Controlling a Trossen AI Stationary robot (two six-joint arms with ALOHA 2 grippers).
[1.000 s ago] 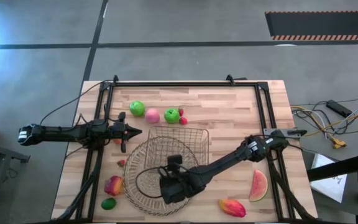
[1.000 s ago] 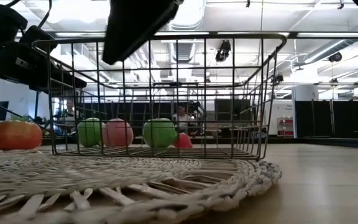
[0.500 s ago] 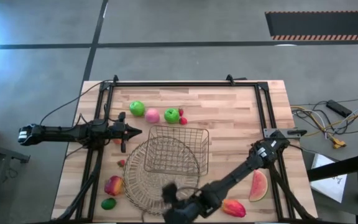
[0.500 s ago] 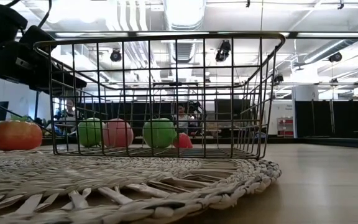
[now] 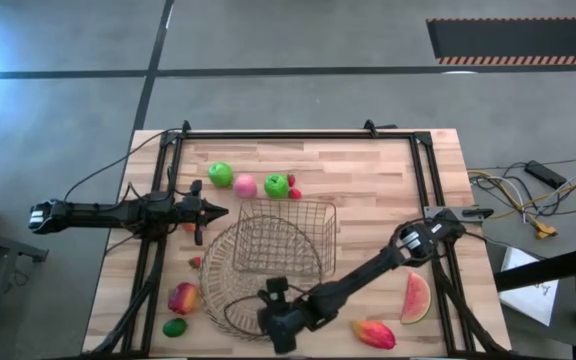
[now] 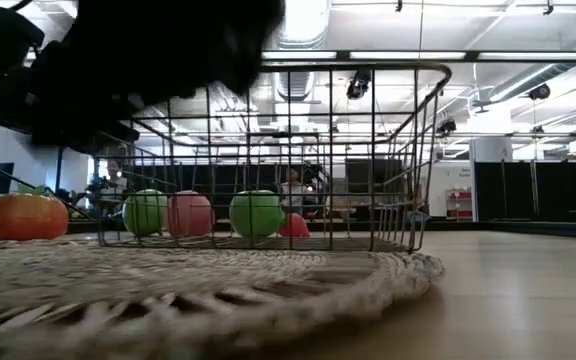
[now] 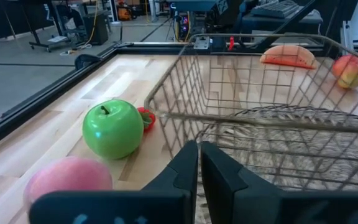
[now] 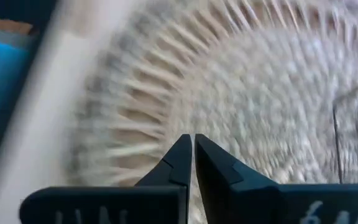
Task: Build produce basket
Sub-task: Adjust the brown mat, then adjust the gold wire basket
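A: Report the position and state of the right gripper [image 5: 276, 331].

B: It sits at the near edge of the round woven mat [image 5: 230, 310], at the front of the table [image 5: 368, 175]. In the right wrist view its fingers [image 8: 180, 163] are pressed together, tips meeting, with nothing between them.

A: And the left gripper [image 5: 218, 211]?

B: It waits at the left side of the table, pointing toward the basket [image 5: 286, 242]. Its fingers [image 7: 188, 168] are also fully closed and hold nothing.

A: Locate the basket.

B: The wire basket rests on the far part of the mat, overhanging it on the far side. It contains no fruit.

A: Locate the produce.

B: Behind the basket, in a row: a green apple [image 5: 220, 175], a pink peach [image 5: 245, 186], a second green apple [image 5: 276, 185] and a strawberry [image 5: 295, 193]. Front left: a red-yellow apple [image 5: 183, 298] and a lime [image 5: 174, 327]. Front right: a mango [image 5: 373, 332] and a watermelon slice [image 5: 415, 297]. All lie on the table, outside the basket.
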